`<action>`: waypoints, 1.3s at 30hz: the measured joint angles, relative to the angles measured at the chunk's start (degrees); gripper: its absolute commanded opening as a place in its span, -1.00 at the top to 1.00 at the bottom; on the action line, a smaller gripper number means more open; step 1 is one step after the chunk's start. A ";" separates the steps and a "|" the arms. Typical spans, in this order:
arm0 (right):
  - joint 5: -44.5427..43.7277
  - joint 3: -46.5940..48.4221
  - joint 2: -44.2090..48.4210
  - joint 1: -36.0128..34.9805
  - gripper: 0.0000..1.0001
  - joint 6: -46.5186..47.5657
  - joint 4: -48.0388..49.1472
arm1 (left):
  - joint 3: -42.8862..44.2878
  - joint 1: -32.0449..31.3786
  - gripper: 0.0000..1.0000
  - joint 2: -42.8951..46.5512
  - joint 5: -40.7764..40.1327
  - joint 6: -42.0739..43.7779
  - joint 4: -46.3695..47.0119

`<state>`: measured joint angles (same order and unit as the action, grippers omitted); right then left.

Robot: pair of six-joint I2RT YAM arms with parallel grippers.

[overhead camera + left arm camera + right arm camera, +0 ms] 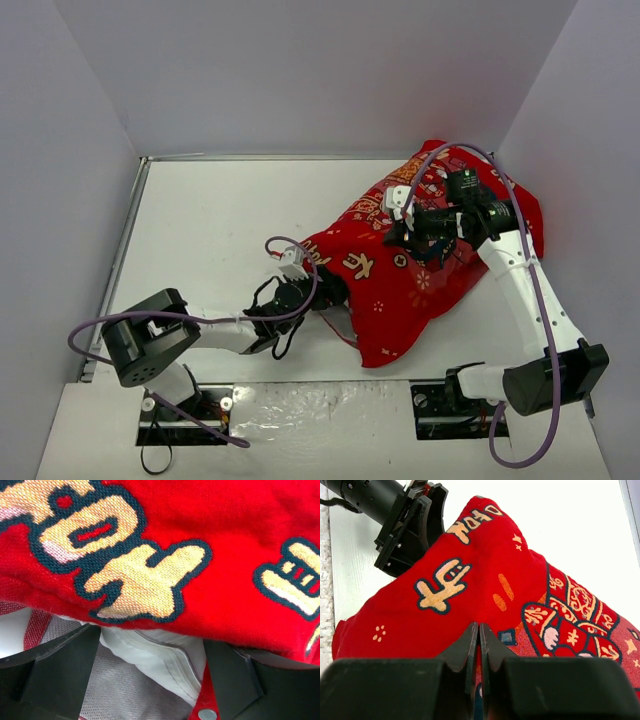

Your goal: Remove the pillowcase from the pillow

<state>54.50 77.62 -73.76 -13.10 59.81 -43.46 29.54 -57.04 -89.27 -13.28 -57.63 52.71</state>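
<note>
Red pillowcase (420, 270) lies toward 3 o'clock on the table (220, 220), covering nearly all of the white pillow (165, 655). Right gripper (479, 630) pinches the top fabric. Left gripper (300, 295), fingers spread, sits at the pillowcase's 8 o'clock opening. Removal looks barely begun.

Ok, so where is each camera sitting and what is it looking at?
Top external: high behind the arms, looking down at the table; both arms show, reaching to the pillowcase.
Left wrist: on the left arm, right up against the pillowcase; the left gripper shows, fingers spread, white pillow between them.
Right wrist: on the right arm, looking over the pillowcase toward the left gripper; the right gripper shows, pinching red fabric.
Shared: top and right wrist both see the left gripper.
</note>
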 measured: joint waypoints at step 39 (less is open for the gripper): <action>-6.88 -4.13 -0.92 -3.23 1.00 -7.96 8.26 | 1.79 5.05 0.71 -13.20 1.16 -11.63 14.64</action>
<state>47.62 73.49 -74.67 -16.34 51.86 -35.20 31.33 -51.99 -102.48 -12.12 -69.25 67.35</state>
